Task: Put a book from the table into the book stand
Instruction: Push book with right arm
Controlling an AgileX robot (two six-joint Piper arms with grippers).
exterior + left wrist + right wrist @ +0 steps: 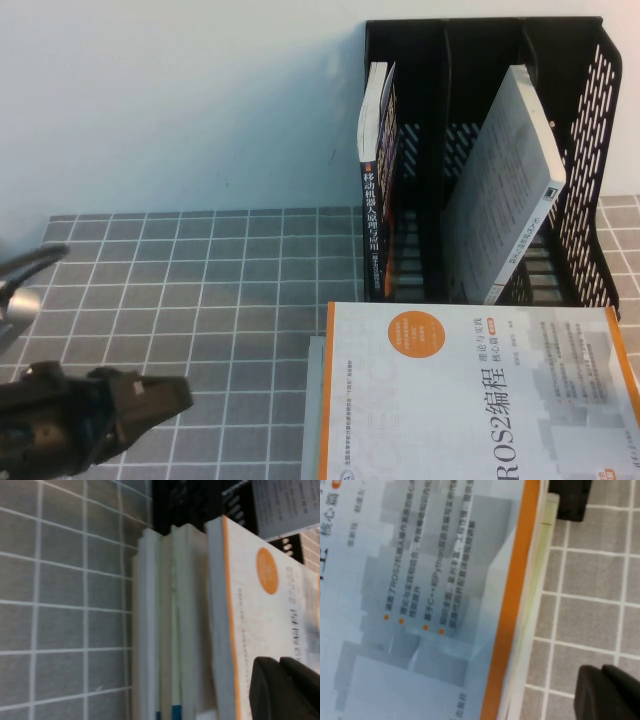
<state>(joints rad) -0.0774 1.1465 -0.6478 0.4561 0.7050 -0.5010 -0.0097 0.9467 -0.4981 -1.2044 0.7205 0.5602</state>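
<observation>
A stack of books lies at the table's front right. Its top book (470, 400) is white with an orange edge, and shows in the left wrist view (265, 605) and the right wrist view (420, 605). The black book stand (590, 150) is at the back right. It holds an upright book (378, 190) in its left slot and a leaning book (505, 200) in its middle slot. My left gripper (175, 395) is shut and empty, left of the stack; it also shows in the left wrist view (285, 690). My right gripper (610, 692) is shut and empty over the mat beside the stack's orange edge; it is out of the high view.
A grey tiled mat (220, 290) covers the table, bare to the left of the stack. A white wall stands behind. A metal part (25, 285) sticks in at the left edge. The stand's foot (570, 500) is near the stack's far corner.
</observation>
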